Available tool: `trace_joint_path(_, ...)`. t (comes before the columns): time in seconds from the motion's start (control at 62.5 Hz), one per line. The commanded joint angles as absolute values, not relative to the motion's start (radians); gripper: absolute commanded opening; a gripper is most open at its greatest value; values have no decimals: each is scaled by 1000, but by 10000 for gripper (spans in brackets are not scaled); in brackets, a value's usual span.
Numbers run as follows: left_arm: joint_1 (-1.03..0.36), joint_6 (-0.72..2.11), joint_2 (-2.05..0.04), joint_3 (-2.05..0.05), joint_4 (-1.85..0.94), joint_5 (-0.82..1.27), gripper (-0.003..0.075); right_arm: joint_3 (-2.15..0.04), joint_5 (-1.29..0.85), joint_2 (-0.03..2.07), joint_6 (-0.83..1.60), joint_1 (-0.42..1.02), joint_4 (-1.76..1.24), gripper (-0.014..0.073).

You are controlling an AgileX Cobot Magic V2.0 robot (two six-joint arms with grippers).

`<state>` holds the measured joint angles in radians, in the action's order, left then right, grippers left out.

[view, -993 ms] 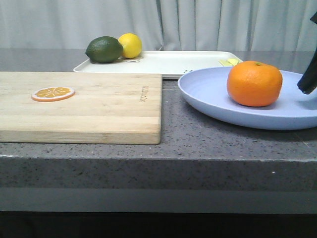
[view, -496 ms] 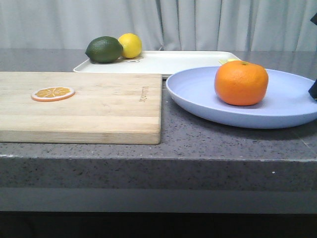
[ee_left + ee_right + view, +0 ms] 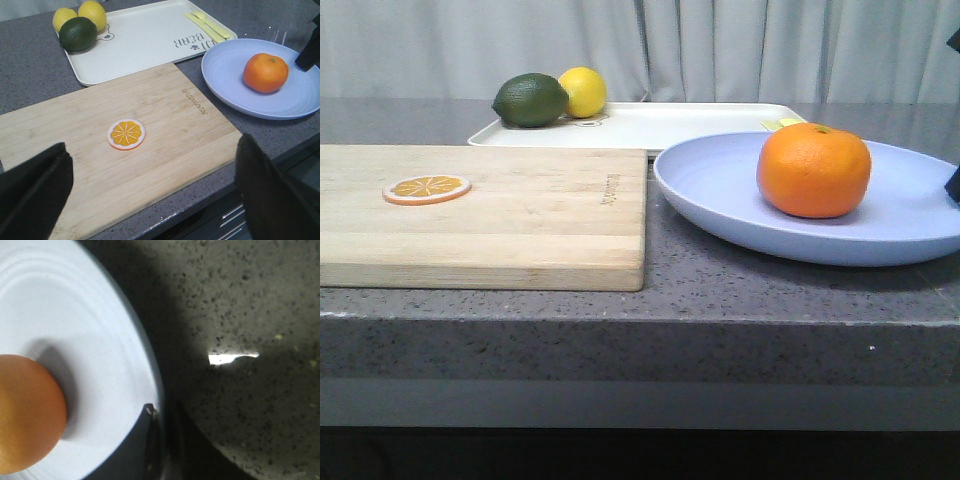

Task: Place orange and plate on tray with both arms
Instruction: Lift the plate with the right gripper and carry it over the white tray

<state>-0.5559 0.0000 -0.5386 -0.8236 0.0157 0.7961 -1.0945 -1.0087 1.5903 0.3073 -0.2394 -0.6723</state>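
the orange (image 3: 814,170) sits on the plate (image 3: 720,190), about at the plate's centre in the front view. the plate is at the right side of the grey stone counter (image 3: 620,320), just right of the wooden cutting board (image 3: 480,215), its far edge close to the front rim of the tray (image 3: 670,125); whether it rests on the counter or is lifted off it cannot be told. a shadow lies under its near edge.

the tray lies behind board and plate; a dark green lime (image 3: 530,100) and a yellow lemon (image 3: 583,91) at its far left corner, pale yellow utensils (image 3: 210,26) at its right end. a thin orange slice (image 3: 427,188) lies on the left part of the board.

right gripper (image 3: 155,440): closed on the plate's right rim, one dark finger over the rim in the right wrist view, orange close by on the plate.

left gripper (image 3: 150,195): jaws wide apart, holding nothing, above the near edge of the board, well apart from plate and tray
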Motion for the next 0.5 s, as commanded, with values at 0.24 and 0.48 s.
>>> trace_joint_path(0.24,-554,-10,-541,-848,7,717,641,-1215,-1102,1555,295,-242,-729,-109)
trace_joint_path(0.48,-554,-10,-541,-848,7,717,641,-1381,-1091,1584,181,-226,-727,-109)
